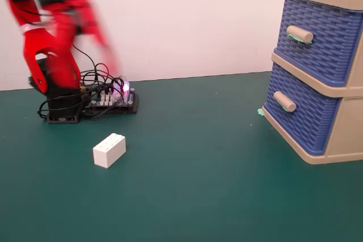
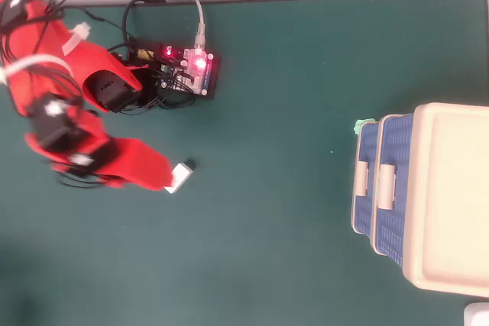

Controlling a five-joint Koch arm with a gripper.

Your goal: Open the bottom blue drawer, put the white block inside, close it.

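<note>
The white block (image 1: 109, 150) lies on the green mat, left of centre. In the overhead view it (image 2: 181, 177) is partly covered by my red gripper (image 2: 162, 177). In the fixed view my gripper (image 1: 108, 55) is a red blur raised well above the mat, so its jaws cannot be made out. The bottom blue drawer (image 1: 306, 111) with its plain beige handle (image 1: 284, 101) is shut, in the beige cabinet (image 1: 346, 140) at the right. The drawer (image 2: 367, 150) also shows from above. It is far from the gripper.
The top blue drawer (image 1: 323, 38), whose handle has green bits, is shut too. A controller board with lit LEDs and cables (image 1: 110, 101) sits beside the arm's base (image 1: 61, 106). A small green scrap (image 1: 260, 111) lies by the cabinet's foot.
</note>
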